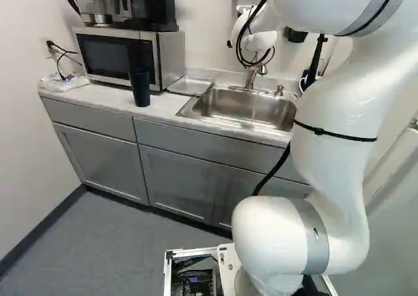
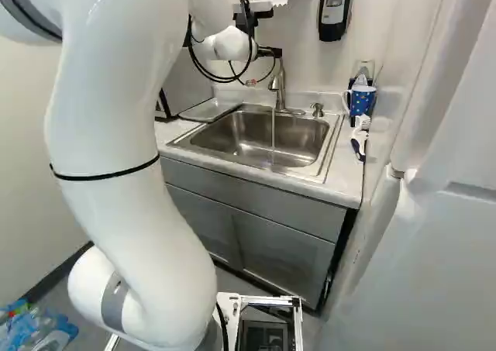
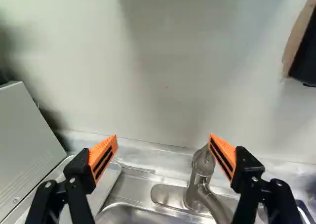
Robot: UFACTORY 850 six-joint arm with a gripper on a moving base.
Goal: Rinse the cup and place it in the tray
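Observation:
The gripper point(image 2: 269, 53) is at the wall behind the sink, mostly hidden by the wrist. In the wrist view the gripper point(image 3: 163, 140) stands wide open, nothing gripped. The faucet point(image 3: 200, 174) rises between and beyond its fingers, its top close to one orange pad. Water point(image 2: 273, 134) runs from the spout into the steel sink point(image 2: 248, 138). A dark cup point(image 1: 139, 87) stands upright on the counter in front of the microwave. The flat metal tray point(image 1: 190, 85) lies between microwave and sink, with nothing seen on it; in the wrist view the tray point(image 3: 109, 182) is beside one finger.
The microwave point(image 1: 124, 55) carries a coffee maker point(image 1: 140, 5). Right of the sink stand a blue patterned mug point(image 2: 362, 99), a brush point(image 2: 359, 138) and a soap pump point(image 2: 317, 109). A black dispenser point(image 2: 335, 8) hangs on the wall. A white cabinet or appliance point(image 2: 434, 235) borders the right.

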